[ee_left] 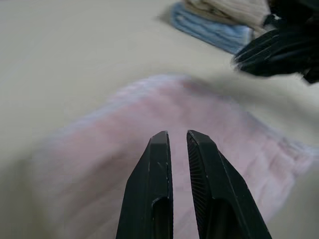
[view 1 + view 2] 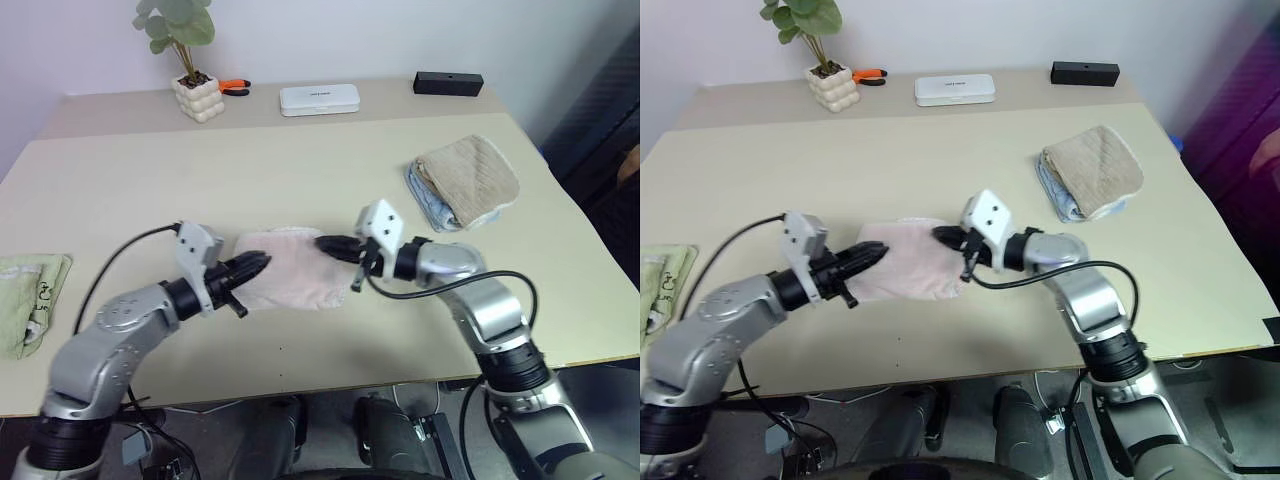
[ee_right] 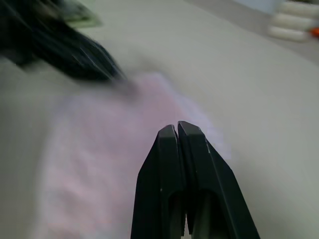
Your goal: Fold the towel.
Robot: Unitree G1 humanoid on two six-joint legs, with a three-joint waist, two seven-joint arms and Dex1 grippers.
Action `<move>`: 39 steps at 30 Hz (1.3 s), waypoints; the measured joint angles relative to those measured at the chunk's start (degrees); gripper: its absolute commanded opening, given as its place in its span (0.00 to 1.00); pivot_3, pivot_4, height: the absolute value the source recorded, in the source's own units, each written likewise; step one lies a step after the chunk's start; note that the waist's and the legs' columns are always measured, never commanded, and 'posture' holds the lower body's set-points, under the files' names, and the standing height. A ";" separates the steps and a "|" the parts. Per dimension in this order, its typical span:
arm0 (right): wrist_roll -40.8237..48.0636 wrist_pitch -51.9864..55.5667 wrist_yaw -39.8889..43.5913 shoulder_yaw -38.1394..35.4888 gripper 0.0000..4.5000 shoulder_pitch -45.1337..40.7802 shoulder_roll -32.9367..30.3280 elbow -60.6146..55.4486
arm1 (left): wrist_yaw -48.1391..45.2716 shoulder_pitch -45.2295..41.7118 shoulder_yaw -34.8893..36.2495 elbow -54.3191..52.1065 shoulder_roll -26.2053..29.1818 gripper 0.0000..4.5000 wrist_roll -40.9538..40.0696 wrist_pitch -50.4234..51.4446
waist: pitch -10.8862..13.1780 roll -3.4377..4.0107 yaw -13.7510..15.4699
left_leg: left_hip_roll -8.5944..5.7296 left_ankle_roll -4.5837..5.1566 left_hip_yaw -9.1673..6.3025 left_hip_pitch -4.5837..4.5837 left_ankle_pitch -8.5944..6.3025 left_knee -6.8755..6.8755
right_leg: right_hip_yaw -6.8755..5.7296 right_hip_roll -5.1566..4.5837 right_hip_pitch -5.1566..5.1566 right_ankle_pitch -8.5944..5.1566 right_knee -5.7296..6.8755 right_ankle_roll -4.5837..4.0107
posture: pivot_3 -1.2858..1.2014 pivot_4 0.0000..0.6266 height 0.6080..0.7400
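the towel (image 2: 292,268), soft pale pink terry, lies folded into a plump, rounded rectangle on the smooth beige table (image 2: 300,170), right between the two pincers. the left pincer (image 2: 262,260) hangs over the towel's edge on its own side, its ridged black fingers (image 1: 158,164) parted by just a thin slit, nothing between them. the right pincer (image 2: 324,242) hovers at the opposite edge, tips pressed together, clenched on nothing. well beyond the right pincer sits a beige waffle-weave cloth (image 2: 475,175) stacked on a folded blue one (image 2: 428,204). far off past the left arm lies a flat light green cloth (image 2: 25,298). at the back stand a knobbly white plant pot (image 2: 197,97) and a flat white case (image 2: 319,99).
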 measured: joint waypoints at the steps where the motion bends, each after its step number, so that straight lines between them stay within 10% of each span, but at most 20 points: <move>1: -1.26 -0.04 -1.10 1.41 0.01 0.01 0.81 1.27 | -0.32 0.00 -1.57 1.85 -0.26 0.12 1.86 -0.92 | -0.01 -0.01 0.00 | 0.00 -0.01 0.00 0.01 0.01 0.00 | -0.01 0.01 0.00 0.00 0.01 -0.01 | 0.52 0.24 1.00; 12: -7.69 -3.84 -5.69 4.11 0.01 3.30 0.13 7.96 | -0.88 3.25 -4.31 6.94 -3.82 0.12 11.23 -9.60 | -0.12 0.05 0.03 | 0.00 -0.02 -0.03 0.10 0.00 0.04 | -0.05 0.01 -0.04 0.03 0.00 -0.04 | 0.52 0.24 1.00; 16: -5.22 -3.22 -3.80 -0.52 0.28 1.98 -2.72 6.62 | 0.69 4.81 1.64 4.07 -4.59 0.12 8.26 -8.49 | -0.10 0.04 0.08 | 0.00 -0.01 -0.04 0.04 0.00 0.08 | -0.06 0.01 -0.04 0.03 0.00 -0.03 | 0.52 0.24 1.00; 22: -0.24 -1.61 2.67 -4.04 0.98 1.78 -8.50 0.00 | 3.79 6.37 13.65 1.56 -3.36 0.78 0.93 -2.11 | -0.10 0.03 -0.07 | 0.03 -0.01 -0.04 0.02 0.00 0.03 | -0.08 0.01 0.06 0.03 -0.01 -0.02 | 0.52 0.24 1.00; 24: 0.98 -0.76 4.97 -3.39 1.00 2.16 -9.44 -1.94 | 4.89 7.56 16.18 1.70 -5.08 0.99 -4.59 2.78 | -0.09 0.04 -0.02 | 0.02 0.00 -0.04 0.01 0.00 0.03 | -0.08 0.00 0.04 0.03 -0.02 -0.02 | 0.52 0.24 1.00; 39: 0.74 -3.46 6.30 -0.08 1.00 4.04 -10.23 -5.89 | 17.64 1.10 16.09 4.99 -14.35 0.94 -22.61 23.15 | -0.11 -0.02 0.26 | -0.01 -0.01 -0.12 0.02 0.00 0.20 | -0.17 -0.02 0.12 0.03 -0.02 -0.01 | 0.52 0.24 1.00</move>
